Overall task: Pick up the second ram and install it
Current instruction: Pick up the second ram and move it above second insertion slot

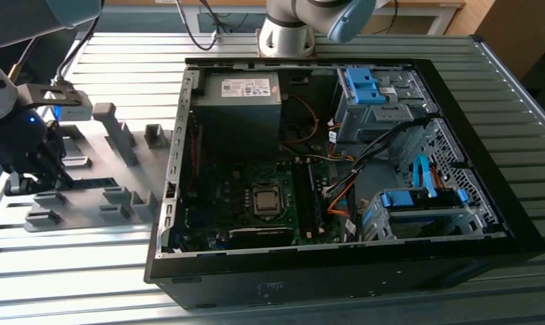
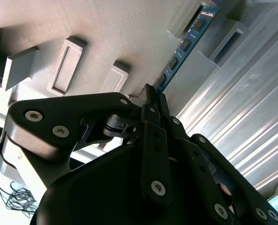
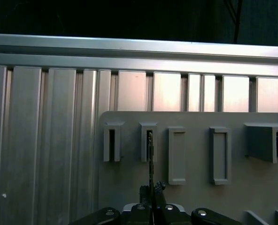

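Blue-green PCB w/ black chips: the second ram (image 2: pixel 183 47) is held on edge above the grey holder plate (image 1: pixel 145 169). Its far end is free, above a slotted holder block (image 3: pixel 143 150). That's at the exterior view's left, well apart from the open PC case (image 1: pixel 344 267). In the first wrist view the stick is edge-on, a thin dark line (image 3: pixel 150 157). The gripper (image 2: pixel 152 91) is right on it: fingers look pinched nearly shut, one each side of the board, no gap to see. So it's grasped, and already lifted clear of the holder.

Risks, as I judge them:
- How much of the stick lies behind the fingers is hidden. If the grip is off-centre, a downward push could cock the board & jam it in the ram slot.
- Thin board w/ smooth faces, so it may pivot in the fingers. The contacts then won't line up w/ the motherboard's ram slots (image 1: pixel 310 196).
- The cables (image 1: pixel 340 186) beside those slots could snag.
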Robot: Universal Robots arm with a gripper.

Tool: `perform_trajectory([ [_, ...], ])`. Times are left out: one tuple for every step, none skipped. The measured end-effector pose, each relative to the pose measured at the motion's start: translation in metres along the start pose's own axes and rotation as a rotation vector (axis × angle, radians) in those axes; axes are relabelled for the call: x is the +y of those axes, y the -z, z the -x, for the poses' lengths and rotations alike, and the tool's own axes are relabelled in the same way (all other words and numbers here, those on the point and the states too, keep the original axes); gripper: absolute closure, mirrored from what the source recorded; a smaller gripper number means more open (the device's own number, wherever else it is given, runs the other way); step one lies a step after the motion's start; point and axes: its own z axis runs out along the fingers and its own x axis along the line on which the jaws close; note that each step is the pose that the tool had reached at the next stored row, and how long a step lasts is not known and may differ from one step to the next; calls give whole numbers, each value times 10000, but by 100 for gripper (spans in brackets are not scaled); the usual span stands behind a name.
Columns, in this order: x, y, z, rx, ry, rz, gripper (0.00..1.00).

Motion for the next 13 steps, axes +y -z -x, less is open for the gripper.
perform_trajectory([
  [0,7,0,0,0,0,86],
  [0,13,0,-1,0,-1,86],
  [0,19,1,0,0,0,86],
  [0,24,1,-1,0,-2,86],
  [0,29,1,-1,0,-1,86],
  [0,32,1,-2,0,-2,86],
  [0,36,1,-2,0,-2,86],
  [0,39,1,-1,0,-1,86],
  [0,43,1,-1,0,0,86],
  [0,46,1,-1,0,0,86],
  [1,50,1,0,0,0,86],
  [1,54,1,0,0,0,86],
  [1,59,2,0,0,0,86],
])
